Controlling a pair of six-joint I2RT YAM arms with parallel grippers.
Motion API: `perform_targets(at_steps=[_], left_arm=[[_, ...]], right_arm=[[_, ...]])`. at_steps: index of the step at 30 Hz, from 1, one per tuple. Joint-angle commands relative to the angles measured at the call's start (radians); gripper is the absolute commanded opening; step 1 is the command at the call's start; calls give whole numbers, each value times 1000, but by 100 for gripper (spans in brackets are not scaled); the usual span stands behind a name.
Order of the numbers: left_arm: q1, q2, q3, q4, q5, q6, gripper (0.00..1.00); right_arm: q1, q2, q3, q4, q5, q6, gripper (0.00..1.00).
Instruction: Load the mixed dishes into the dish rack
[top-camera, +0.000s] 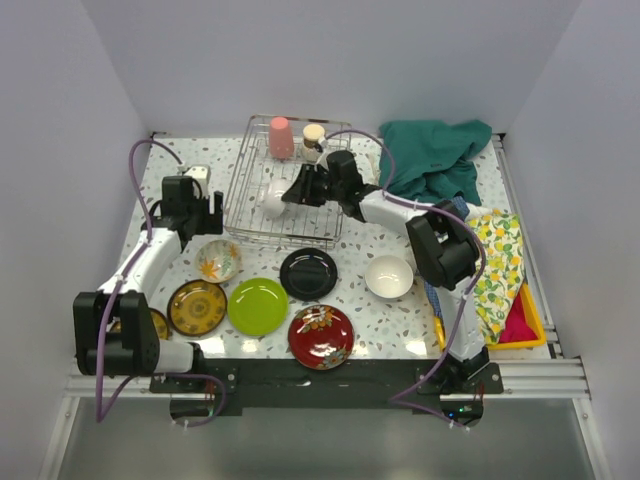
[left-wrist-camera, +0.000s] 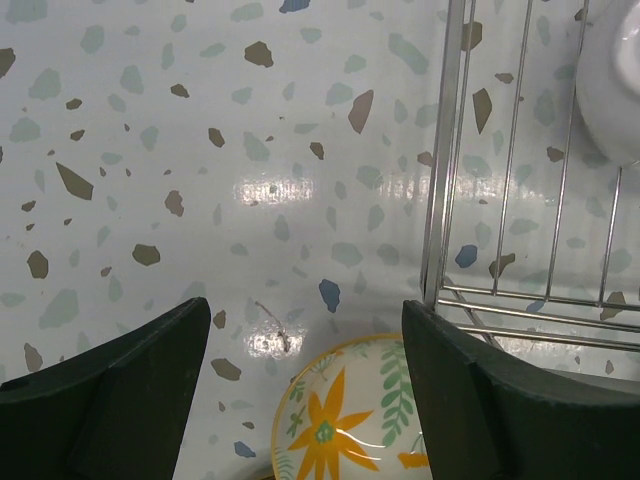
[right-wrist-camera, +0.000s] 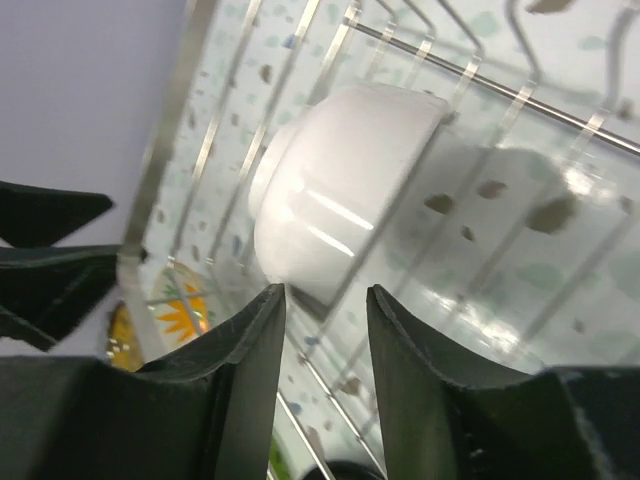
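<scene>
bright colours on a white table (top-camera: 395, 322) flecked teal and brown
there was a lime-green plate (top-camera: 258, 306), a black plate (top-camera: 308, 274), a red floral plate (top-camera: 320, 336), a brown-gold plate (top-camera: 197, 307), a white bowl (top-camera: 389, 276), a salmon-pink cup (top-camera: 281, 138) and a teal cloth (top-camera: 432, 158).

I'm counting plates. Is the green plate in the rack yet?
No, the green plate lies on the table, outside the rack.

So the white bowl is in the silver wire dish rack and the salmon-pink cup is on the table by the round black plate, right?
The white bowl is in the silver wire dish rack, but so is the salmon-pink cup, standing at its far end, not by the round black plate; see the top external view.
</scene>
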Motion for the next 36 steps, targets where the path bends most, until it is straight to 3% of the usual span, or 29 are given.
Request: perform_targets(at_steps=[1,9,15,19,27,36], left_arm=[[2,-50,-2,63,42,-11,83],[2,-76,-2,84,66,-19,84],[2,-76,25,112,69,-37,85],[2,-70,56,120,74,-45,86],[2,-44,91,117,69,-36,86],[28,-26,130,104,51,-5,86]], right_arm=[[-11,-100,18,-313,68,-235,47],[-17,-250,1,-499,102,-410,49],[-17,-448,13,-824,128,-812,50],[-17,-583,-130,-1059,209,-1066,50],[-14,-854,-463,-1116,219,-1196,50],[13,-845,-562,-1114,125,-1285,50]])
